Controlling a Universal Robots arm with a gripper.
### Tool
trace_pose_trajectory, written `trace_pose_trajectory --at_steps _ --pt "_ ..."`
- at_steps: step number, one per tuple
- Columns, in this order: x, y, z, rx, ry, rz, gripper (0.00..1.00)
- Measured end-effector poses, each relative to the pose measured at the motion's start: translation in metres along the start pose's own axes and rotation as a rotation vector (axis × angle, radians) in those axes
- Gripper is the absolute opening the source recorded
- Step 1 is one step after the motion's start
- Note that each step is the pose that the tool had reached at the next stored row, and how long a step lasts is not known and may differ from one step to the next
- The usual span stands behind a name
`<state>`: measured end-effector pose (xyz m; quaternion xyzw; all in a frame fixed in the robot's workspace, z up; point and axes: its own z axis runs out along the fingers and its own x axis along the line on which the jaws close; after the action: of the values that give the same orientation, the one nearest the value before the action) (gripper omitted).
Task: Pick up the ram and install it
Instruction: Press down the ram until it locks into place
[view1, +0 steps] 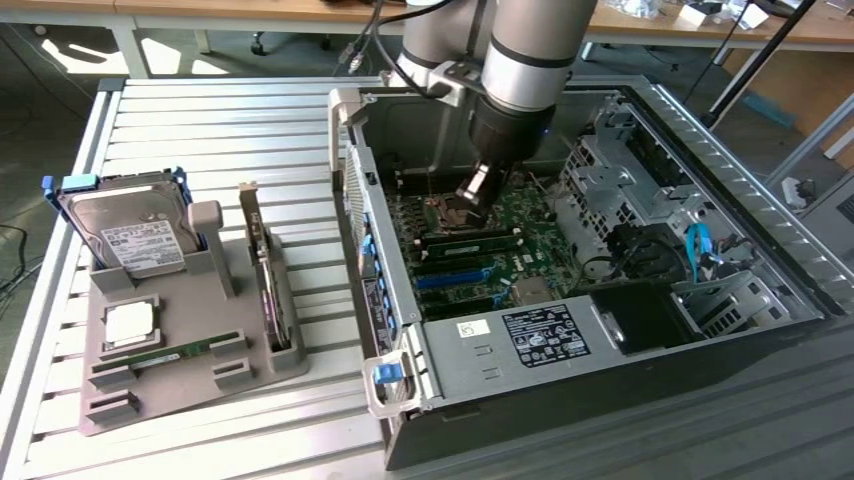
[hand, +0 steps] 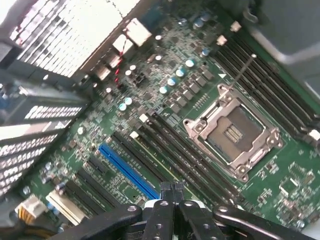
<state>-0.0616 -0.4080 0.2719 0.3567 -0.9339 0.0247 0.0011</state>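
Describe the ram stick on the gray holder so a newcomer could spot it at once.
Start at the open computer case; to the exterior view's left stands a gray holder tray. The ram lies flat near its front: a long, thin green stick, unlike the square silver processor and upright hard drive behind it.

So the hand (view1: 477, 188) is down inside the computer case (view1: 747, 210) in the exterior view, and its fingertips are shut with nothing between them. The arm (view1: 534, 50) runs off the top edge of that frame. In the wrist view the hand (hand: 170, 192) is cut off by the bottom edge, and the blurry upper left corner is just bright smear. The label (view1: 545, 338) on the power supply is too small to read. Same for the hard drive (view1: 130, 237) sticker at the left, and the ram (view1: 160, 355) chips on the grey tray (view1: 254, 375) are just specks.
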Motion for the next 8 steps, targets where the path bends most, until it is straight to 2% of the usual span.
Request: trace_pose_trajectory --at_steps 8 --pt "0.0 0.0 0.0005 -0.0031 0.007 0.154 0.11"
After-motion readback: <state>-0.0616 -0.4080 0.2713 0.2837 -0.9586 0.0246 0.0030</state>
